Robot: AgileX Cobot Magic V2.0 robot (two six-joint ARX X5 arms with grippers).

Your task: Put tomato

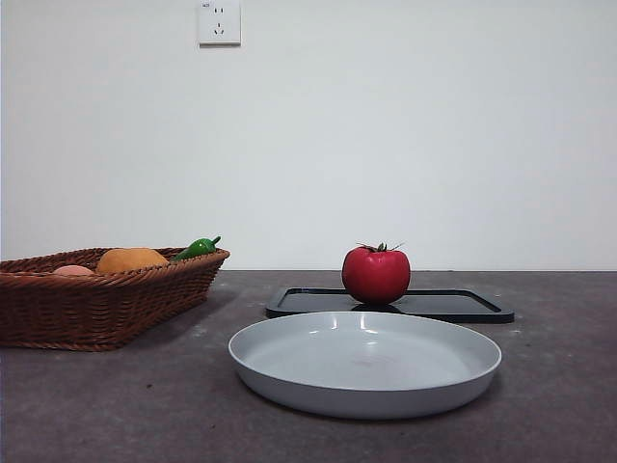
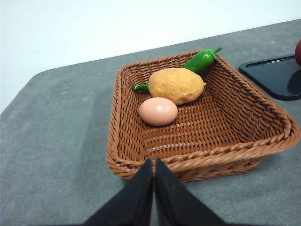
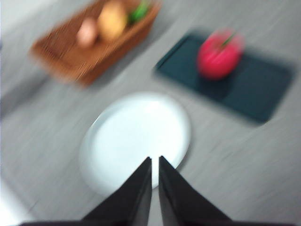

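The glossy red tomato (image 1: 376, 275) with a green stem stands on a flat black tray (image 1: 453, 306) behind a white plate (image 1: 364, 362). In the blurred right wrist view the tomato (image 3: 218, 54) sits on the tray (image 3: 254, 89) beyond the plate (image 3: 136, 136). My right gripper (image 3: 155, 162) hangs shut short of the plate, holding nothing. My left gripper (image 2: 154, 165) is shut and empty just outside the near wall of a wicker basket (image 2: 225, 146). Neither arm shows in the front view.
The wicker basket (image 1: 106, 299) at the left holds an egg (image 2: 158, 111), a yellow-orange lumpy fruit (image 2: 176, 84) and a green pepper (image 2: 200, 60). A wall socket (image 1: 219, 21) is on the white wall behind the table.
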